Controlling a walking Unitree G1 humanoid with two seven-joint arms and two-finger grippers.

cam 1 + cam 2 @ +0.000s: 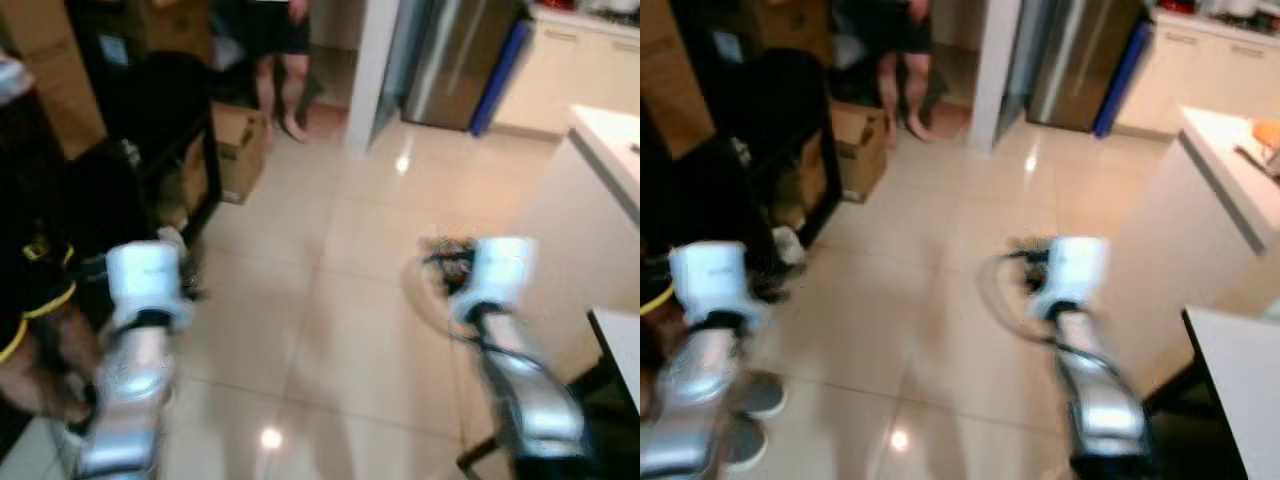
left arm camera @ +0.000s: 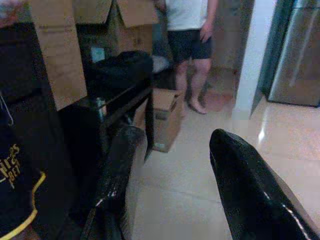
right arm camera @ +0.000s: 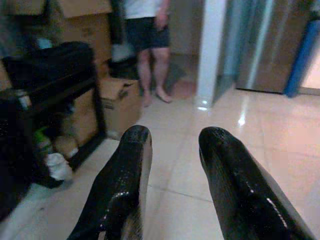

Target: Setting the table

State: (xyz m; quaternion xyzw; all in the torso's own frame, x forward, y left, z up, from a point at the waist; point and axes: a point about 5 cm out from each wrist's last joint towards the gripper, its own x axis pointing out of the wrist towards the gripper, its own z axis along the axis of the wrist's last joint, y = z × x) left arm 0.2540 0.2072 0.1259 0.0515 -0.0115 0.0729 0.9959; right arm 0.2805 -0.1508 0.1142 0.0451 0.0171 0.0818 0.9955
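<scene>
Both silver arms reach forward over a glossy tiled floor, and the head views are blurred. In the left wrist view my left gripper is open, with nothing between its black fingers. My right gripper is open too, and the space between its fingers is bare. A white counter stands at the right with an orange item on it. A white table corner juts in at the lower right, close to the right arm.
A person stands barefoot at the back by a white pillar. A cardboard box and black shelving line the left side. Another person in black shorts is close at the left. A steel fridge stands behind.
</scene>
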